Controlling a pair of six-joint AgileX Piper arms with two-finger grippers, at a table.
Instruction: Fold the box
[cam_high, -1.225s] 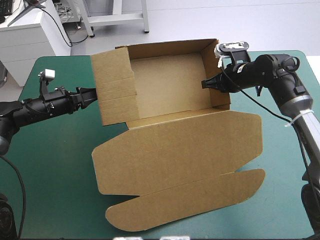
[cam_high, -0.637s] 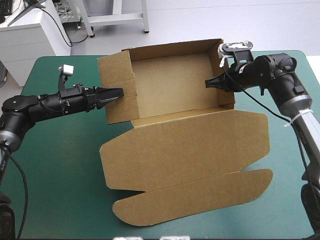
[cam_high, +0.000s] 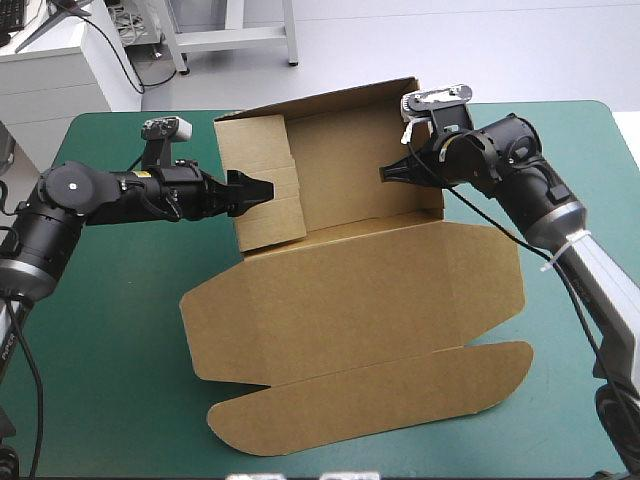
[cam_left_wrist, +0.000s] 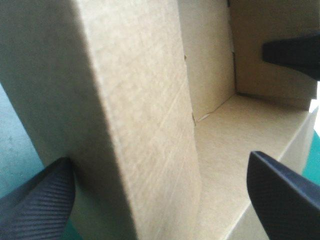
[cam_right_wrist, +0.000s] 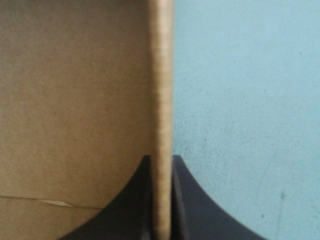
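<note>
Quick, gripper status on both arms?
Left gripper: open, astride the box's left wall.
Right gripper: shut on the box's right wall.

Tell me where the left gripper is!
In the high view the left gripper is at the left wall of the brown box, open fingers straddling it, opposite the right gripper.

Left hand (cam_high: 268, 190) spread wide — right hand (cam_high: 385, 174) pinched almost shut, both arms reaching inward.
</note>
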